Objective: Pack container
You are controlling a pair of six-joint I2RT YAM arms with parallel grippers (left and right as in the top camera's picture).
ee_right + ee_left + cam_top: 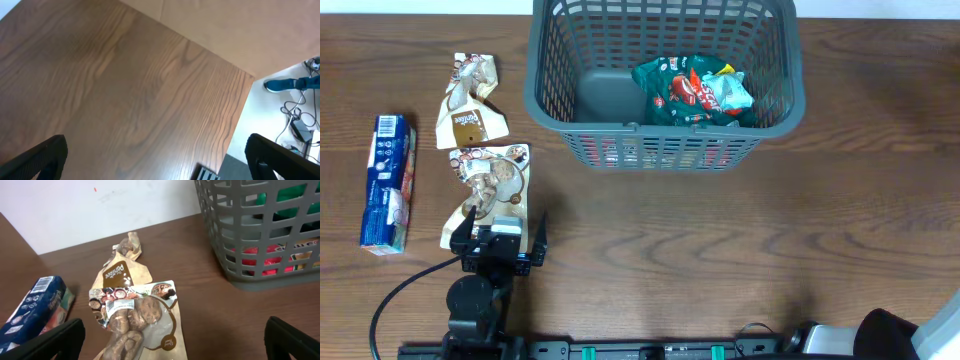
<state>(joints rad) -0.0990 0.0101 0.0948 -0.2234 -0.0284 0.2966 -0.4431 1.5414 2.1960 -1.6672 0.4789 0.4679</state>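
The grey lattice container (550, 60) stands at the back middle of the table, with green and red snack packets (692, 92) inside; it also shows in the left wrist view (235, 255). My left gripper (500, 232) is open, hovering well above the near end of a clear-and-tan packet of brown pastries (492, 180), seen close in the left wrist view (137, 320). A second tan packet (468, 100) lies behind it (120, 270). A blue packet (388, 180) lies at the far left (35, 305). My right gripper (160, 160) is open and empty over bare wood.
The table's right front corner and edge (240, 115) show in the right wrist view, with floor, cables and a blue shoe (287, 85) beyond. The right arm's base (890, 335) sits at the bottom right of the overhead view.
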